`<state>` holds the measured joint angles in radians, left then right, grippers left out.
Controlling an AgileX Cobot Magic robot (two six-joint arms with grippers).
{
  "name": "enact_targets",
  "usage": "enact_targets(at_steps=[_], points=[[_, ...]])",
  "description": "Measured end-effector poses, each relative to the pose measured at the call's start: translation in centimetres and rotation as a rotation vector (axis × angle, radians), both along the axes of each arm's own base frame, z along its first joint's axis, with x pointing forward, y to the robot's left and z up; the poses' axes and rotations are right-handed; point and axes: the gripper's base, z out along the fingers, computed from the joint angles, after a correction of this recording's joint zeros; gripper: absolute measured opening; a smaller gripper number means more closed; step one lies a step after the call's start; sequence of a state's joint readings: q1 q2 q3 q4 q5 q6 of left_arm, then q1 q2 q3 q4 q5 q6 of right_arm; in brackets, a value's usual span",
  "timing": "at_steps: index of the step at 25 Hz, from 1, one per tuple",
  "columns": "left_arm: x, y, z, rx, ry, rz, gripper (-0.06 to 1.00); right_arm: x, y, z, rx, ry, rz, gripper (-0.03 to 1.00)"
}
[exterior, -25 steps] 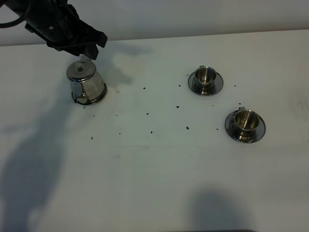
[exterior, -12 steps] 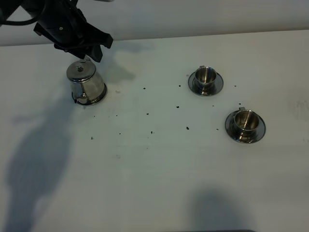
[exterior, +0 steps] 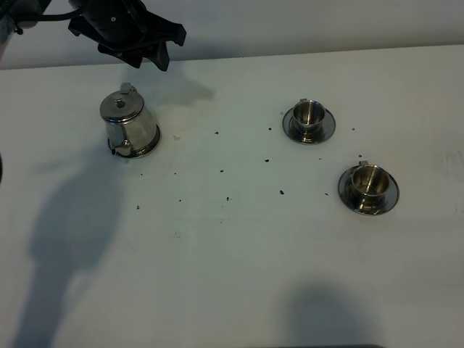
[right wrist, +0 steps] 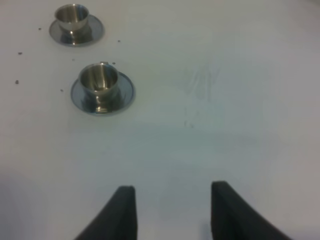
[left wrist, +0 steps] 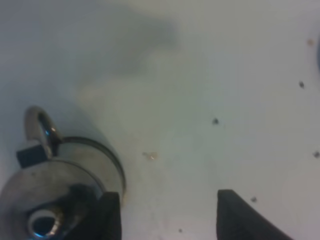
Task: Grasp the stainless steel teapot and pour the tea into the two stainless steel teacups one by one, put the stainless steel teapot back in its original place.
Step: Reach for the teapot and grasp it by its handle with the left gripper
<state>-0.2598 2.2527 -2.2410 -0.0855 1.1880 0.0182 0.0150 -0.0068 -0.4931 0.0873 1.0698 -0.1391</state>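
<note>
Since the small shiny steel teapot with the domed lid [exterior: 129,129] sat on its round raised-rim steel coaster disc [exterior: 152,147] at the left of the overhead frame, and neither of the two little steel teacups on round saucers at the right, the farther one [exterior: 309,112] and the nearer one [exterior: 368,180], showed any dark tea I could make out, I figured the grab was the step in hand. The black left gripper [exterior: 150,58] hung in the upper left of the frame, behind the pot and clear of it. Its fingers were spread with nothing between them, and its own camera said the same. To do this well, I'd have brought it down so the jaws straddled the thin loop handle [left wrist: 40,127], which stuck out on the pot's far side toward the top of the frame, and closed on the loop itself, not on the lid. That metal looked slick and skinny, so a deep, firm pinch seemed smarter than a fingertip one. Lifting straight up would have kept the coaster from dragging along, and keeping the pot level would have stopped dribbles, since the white table [exterior: 232,254] already had dark specks [exterior: 281,192] scattered in the middle. The right gripper [right wrist: 172,210] didn't show overhead. Its camera had its fingers apart and empty, over bare table with both cups ahead.
</note>
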Motion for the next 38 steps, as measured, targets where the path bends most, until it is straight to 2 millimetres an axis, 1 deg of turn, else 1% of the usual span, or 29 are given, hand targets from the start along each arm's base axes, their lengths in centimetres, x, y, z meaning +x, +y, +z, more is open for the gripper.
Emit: enact_targets(at_steps=[3, 7, 9, 13, 15, 25, 29, 31, 36, 38], points=[[0.7, 0.6, -1.3, 0.054, 0.009, 0.047, 0.47, 0.0, 0.0, 0.0, 0.000, 0.000, 0.000, 0.32], [1.5, 1.9, -3.0, 0.063, 0.045, 0.111, 0.47, 0.0, 0.0, 0.0, 0.001, 0.000, 0.001, 0.30], [1.8, 2.8, -3.4, 0.064, 0.052, 0.134, 0.47, 0.0, 0.0, 0.0, 0.001, 0.000, 0.001, 0.29], [2.1, 4.5, -3.4, 0.060, 0.056, 0.173, 0.47, 0.0, 0.0, 0.0, 0.002, 0.000, 0.001, 0.27], [2.2, 5.0, -3.4, 0.057, 0.057, 0.192, 0.47, 0.0, 0.0, 0.0, 0.002, 0.000, 0.001, 0.26], [2.4, 5.1, -3.4, 0.071, 0.039, 0.173, 0.45, 0.0, 0.0, 0.0, 0.004, 0.000, 0.003, 0.23], [2.3, 4.8, -3.4, 0.024, 0.054, 0.203, 0.46, 0.0, 0.0, 0.0, 0.004, 0.000, 0.003, 0.23], [2.3, 4.9, -3.3, 0.000, 0.061, 0.217, 0.48, 0.0, 0.0, 0.0, 0.004, 0.000, 0.003, 0.23], [2.5, 5.0, -3.3, -0.009, 0.050, 0.227, 0.62, 0.0, 0.0, 0.0, 0.004, 0.000, 0.003, 0.23], [2.6, 5.1, -3.3, -0.005, 0.035, 0.229, 0.65, 0.0, 0.0, 0.0, 0.004, 0.000, 0.003, 0.23]])
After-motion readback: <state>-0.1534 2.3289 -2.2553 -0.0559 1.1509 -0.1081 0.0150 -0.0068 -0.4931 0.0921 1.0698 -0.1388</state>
